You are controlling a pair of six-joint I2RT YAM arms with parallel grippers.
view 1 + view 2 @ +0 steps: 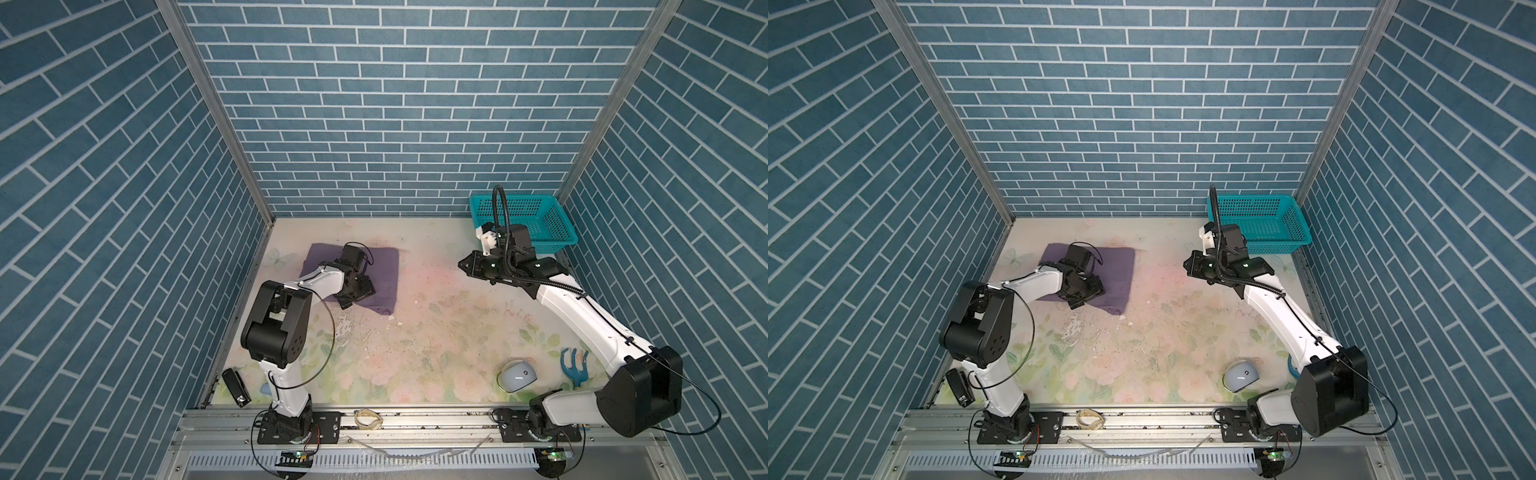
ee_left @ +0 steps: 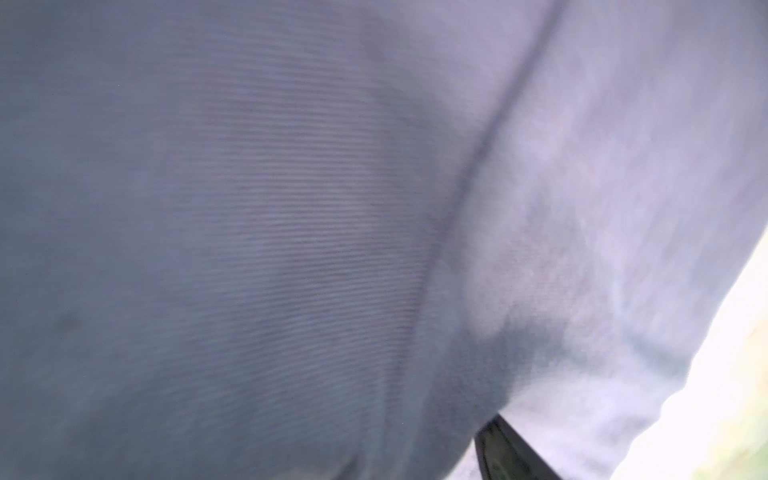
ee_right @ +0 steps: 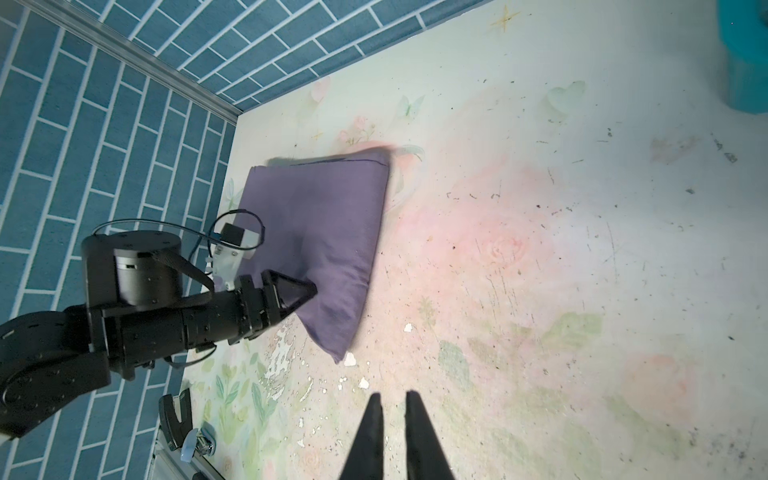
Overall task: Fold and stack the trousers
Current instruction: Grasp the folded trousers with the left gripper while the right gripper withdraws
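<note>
Lying as a compact folded rectangle, the trousers (image 1: 382, 268) were seen in both top views at the far left of the surface (image 1: 436, 328), close to the back corner and well apart from the teal basket (image 1: 540, 220) at the far right. Most edges were squared up, though the near corner was left softer and slightly bunched, so the folding was judged almost done and the stacking not yet begun. The left gripper (image 1: 353, 293) was set down on the near part of the bundle, its tip pressed into the cloth, and in the right wrist view a pucker was raised around it. That placement was judged to serve for pinning or smoothing the thin, soft layers so that they would not spring open. Whether a fold was pinched there or the cloth had been let go could not be told, since the left wrist view was filled by blurred cloth and only a sliver of one finger was shown. The right gripper (image 1: 462, 264) was held above bare surface in front of the basket, its fingers drawn nearly together with nothing between them. It was judged to be kept aside so that the bundle would not be disturbed.
</note>
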